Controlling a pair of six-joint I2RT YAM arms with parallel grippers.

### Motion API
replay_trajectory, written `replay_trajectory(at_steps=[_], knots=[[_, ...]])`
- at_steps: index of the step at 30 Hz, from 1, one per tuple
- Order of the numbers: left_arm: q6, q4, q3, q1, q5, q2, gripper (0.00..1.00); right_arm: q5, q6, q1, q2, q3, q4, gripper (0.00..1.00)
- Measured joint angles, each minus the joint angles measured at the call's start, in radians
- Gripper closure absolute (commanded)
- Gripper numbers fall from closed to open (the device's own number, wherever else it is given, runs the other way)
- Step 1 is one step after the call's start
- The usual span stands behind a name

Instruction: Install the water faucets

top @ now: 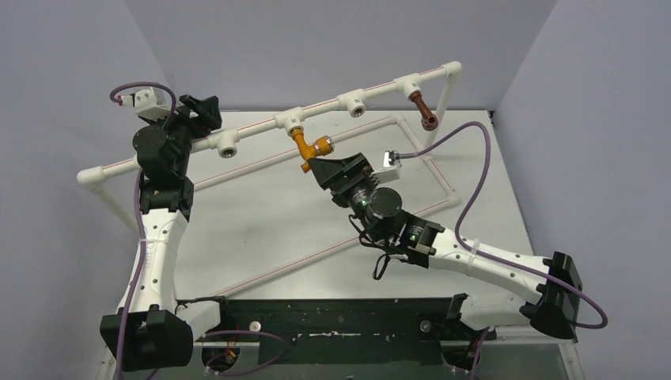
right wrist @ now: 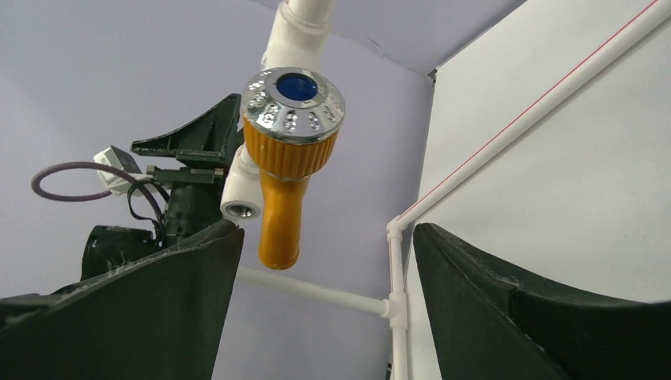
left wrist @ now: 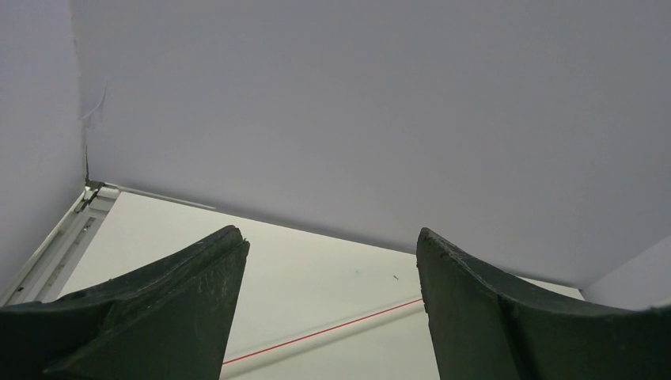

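The orange-yellow faucet hangs from a tee of the white pipe frame's upper rail, its round silver end pointing right. In the right wrist view the orange-yellow faucet shows its silver end above and between the fingers, nearer the left one and untouched. My right gripper is open just below it. The dark reddish-brown faucet hangs from the tee at the far right. My left gripper is open and empty by the rail's left part.
Two empty tee sockets sit on the upper rail; one tee socket shows beside the orange faucet. The frame's lower pipes run across the table, one under the left gripper. Grey walls close the back and sides.
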Motion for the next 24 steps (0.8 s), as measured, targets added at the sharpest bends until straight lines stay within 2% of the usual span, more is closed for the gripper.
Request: replay_trajectory(at_steps=[5,10,16,24], knots=[[0.0,0.001,0.0,0.0,0.0,0.001,0.24,-0.01,-0.128,-0.001,-0.09,-0.032,-0.01,0.19],[0.0,0.002,0.0,-0.003,0.0,0.001,0.24,-0.027,-0.347,-0.003,-0.176,-0.033,-0.031,0.18],[0.006,0.0,0.0,-0.018,-0.012,0.001,0.25,-0.059,-0.674,-0.008,-0.256,-0.005,-0.076,0.16],[0.047,-0.017,0.008,-0.06,-0.073,0.006,0.25,-0.19,-1.154,-0.008,-0.264,0.169,-0.186,0.13]])
